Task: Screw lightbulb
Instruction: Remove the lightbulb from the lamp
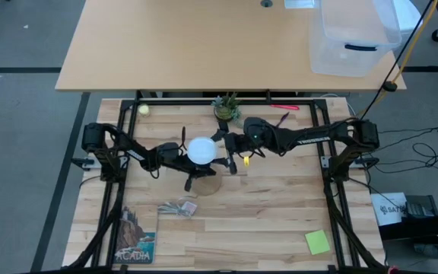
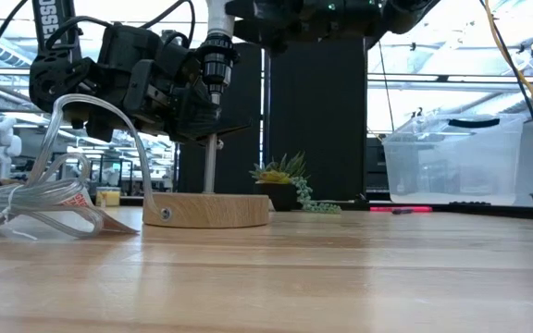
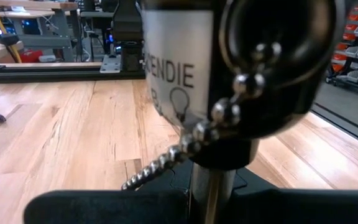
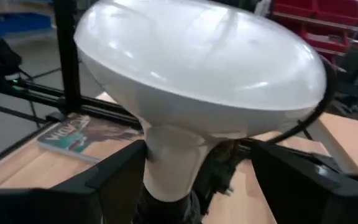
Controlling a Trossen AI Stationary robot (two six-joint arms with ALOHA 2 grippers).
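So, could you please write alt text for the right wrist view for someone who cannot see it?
A white lightbulb fills the view, its round head above a paler neck, with the right gripper open, its dark fingers standing apart on either side of the neck. Behind lie the wooden table and a booklet.

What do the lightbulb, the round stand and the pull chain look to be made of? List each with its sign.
Lightbulb: likely frosted glass or plastic; smooth milky white with soft glare.
Round stand: wood, matte; pale tan with faint grain.
Pull chain: metal; shiny silvery beads with bright highlights.
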